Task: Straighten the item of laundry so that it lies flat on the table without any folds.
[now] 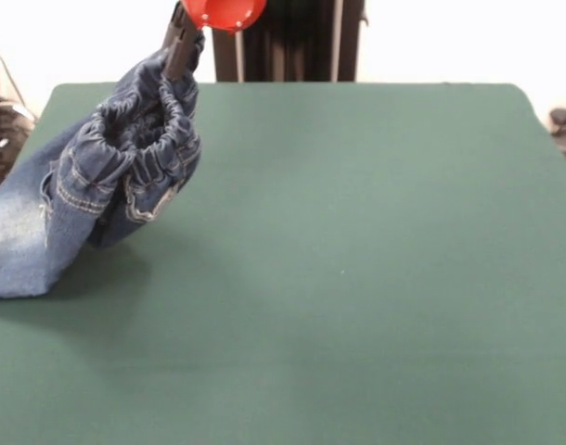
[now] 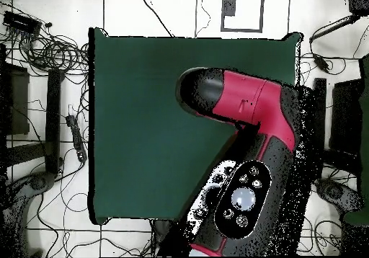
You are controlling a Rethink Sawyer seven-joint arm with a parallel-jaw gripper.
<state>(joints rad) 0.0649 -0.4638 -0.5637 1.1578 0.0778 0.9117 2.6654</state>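
Pinched on the gathered waistband of the jeans (image 1: 125, 167), the dark fingers (image 1: 180, 42) of the gripper (image 1: 178, 56) come down from the top edge of the front view, just left of centre, and hold the denim lifted off the table (image 1: 357, 260). Above them sits a rounded red part of the arm (image 1: 224, 11). From the grip the elastic waist hangs open as a ruffled ring, with pale stitched seams running along its rim. Below and to the left the rest of the garment slopes down to the green cloth, a faded, paler stretch of leg lying at the far-left part of the table and running out past the left edge of the picture. Everything else of the green surface, centre, right and near side, is bare cloth.

From overhead, the red and black arm (image 2: 245, 118) lies across the right half of the table and covers the jeans and the gripper. Cables (image 2: 50, 50) lie on the floor to the left.
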